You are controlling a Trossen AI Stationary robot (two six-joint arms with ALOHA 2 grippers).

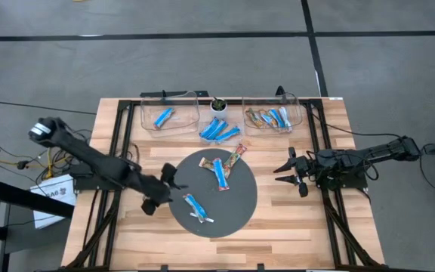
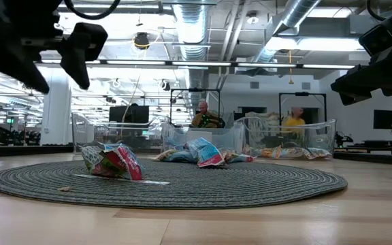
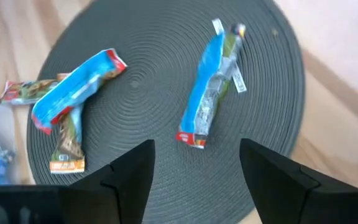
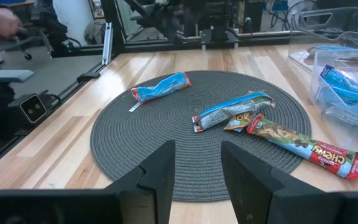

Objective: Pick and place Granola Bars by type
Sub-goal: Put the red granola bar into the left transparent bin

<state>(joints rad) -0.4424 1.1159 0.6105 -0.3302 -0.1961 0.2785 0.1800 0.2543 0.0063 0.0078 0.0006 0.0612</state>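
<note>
Looks like a robotics lab in an industrial space. Exposed ceiling ducts [image 2: 194, 27] upper center, more metal-framed rigs [image 2: 194, 102] mid-frame behind.

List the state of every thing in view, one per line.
Left tool: open, above the lone blue bar lying on the mat.
Right tool: open, empty, beside the mat.
Crossed bars: loose on the mat.
Left bin: holds one blue bar.
Right bin: holds several bars.

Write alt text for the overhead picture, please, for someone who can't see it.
Four granola bars lie on a round dark mat on a wooden table, the left gripper at the mat's edge. Clear bins behind hold more bars; the right gripper waits beside the mat.
</note>
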